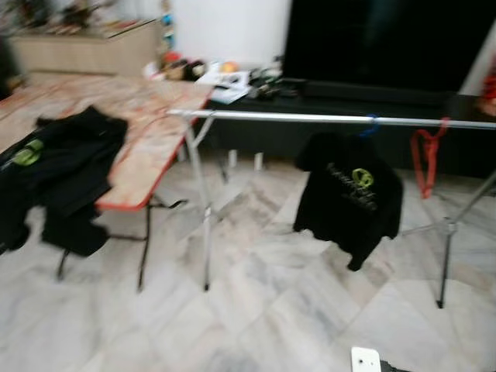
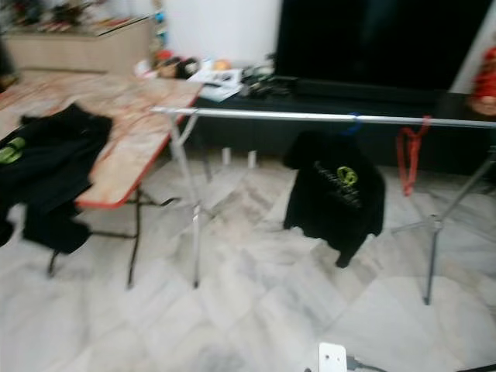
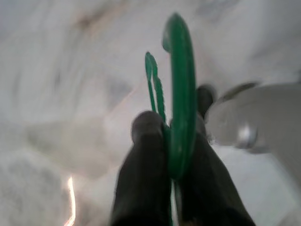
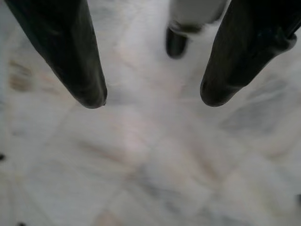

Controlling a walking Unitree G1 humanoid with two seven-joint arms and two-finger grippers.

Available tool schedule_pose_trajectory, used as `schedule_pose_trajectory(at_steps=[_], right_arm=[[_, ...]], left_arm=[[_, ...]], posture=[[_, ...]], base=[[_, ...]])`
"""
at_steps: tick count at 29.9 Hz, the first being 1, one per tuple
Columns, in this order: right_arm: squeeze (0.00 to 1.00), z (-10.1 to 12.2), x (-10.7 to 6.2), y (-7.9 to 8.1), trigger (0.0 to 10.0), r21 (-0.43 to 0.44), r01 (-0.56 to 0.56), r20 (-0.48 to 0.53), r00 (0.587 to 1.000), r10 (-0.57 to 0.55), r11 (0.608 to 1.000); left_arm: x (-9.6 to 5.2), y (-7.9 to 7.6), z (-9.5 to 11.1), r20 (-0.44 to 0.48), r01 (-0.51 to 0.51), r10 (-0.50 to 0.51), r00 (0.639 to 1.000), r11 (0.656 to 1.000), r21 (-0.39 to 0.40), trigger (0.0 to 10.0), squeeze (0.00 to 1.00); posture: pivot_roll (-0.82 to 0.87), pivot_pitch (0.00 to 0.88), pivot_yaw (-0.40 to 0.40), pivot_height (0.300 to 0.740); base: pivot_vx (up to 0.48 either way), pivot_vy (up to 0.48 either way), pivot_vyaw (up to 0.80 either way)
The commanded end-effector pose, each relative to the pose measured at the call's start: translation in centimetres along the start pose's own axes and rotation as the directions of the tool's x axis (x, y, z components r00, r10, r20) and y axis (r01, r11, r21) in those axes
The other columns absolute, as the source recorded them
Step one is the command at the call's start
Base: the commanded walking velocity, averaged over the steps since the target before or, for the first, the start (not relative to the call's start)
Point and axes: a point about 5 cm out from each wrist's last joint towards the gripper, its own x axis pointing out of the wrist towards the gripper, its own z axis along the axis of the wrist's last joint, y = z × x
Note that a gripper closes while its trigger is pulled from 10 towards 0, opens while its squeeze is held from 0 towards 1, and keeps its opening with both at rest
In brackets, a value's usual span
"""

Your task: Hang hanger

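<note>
Our left gripper (image 3: 171, 129) is clamped on a green plastic hanger (image 3: 181, 94): its two black fingers (image 3: 143, 165) press against the hanger from either side, and the green hook curves up past the fingertips. Behind it we see pale marble floor tiles (image 3: 56, 70), blurred. Our right gripper (image 4: 153, 101) is spread wide with nothing between its fingers (image 4: 70, 52); it points down at the same pale floor.

From the head views, which are blurred, we face a long silver metal clothes rail (image 1: 333, 118) standing on thin folding legs. A black sweatshirt with a yellow-green logo (image 1: 350, 194) hangs from the rail on a blue hanger hook (image 1: 370, 124). Just beside it, further to our right, a red plastic hanger (image 1: 426, 155) hangs on the same rail, apart from the sweatshirt.

To our left stands a folding bench with a marbled orange-beige top and red edge (image 1: 147, 132). A heap of black garments with a green patch (image 1: 58, 170) lies on the bench and drapes over its near edge. Behind the rail we note a low dark cabinet (image 1: 349, 93) carrying small cluttered items and a large black screen (image 1: 387, 43). A small white object (image 1: 365, 359) is above the floor at the near edge of the view.
</note>
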Motion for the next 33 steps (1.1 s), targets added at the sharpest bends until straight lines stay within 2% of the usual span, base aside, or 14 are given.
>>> schedule_pose_trajectory(at_steps=[1,33], right_arm=[[0.0,0.04,0.01,0.15,10.0,0.008,0.001,-0.005,1.0,0.0,1.0],[0.0,0.29,0.05,0.33,10.0,-0.006,-0.08,0.001,0.997,0.08,0.997]], left_arm=[[-0.08,-0.18,-0.71,-0.021,0.009,-0.009,1.0,1.0,0.002,10.0,0.0],[-0.04,-0.36,-0.63,-0.02,0.017,-0.017,1.0,1.0,-0.002,10.0,0.0]], posture=[[0.1,0.0,0.0,0.74],[0.1,0.0,-0.007,0.74]], base=[[0.368,0.0,0.0],[0.376,0.0,0.0]])
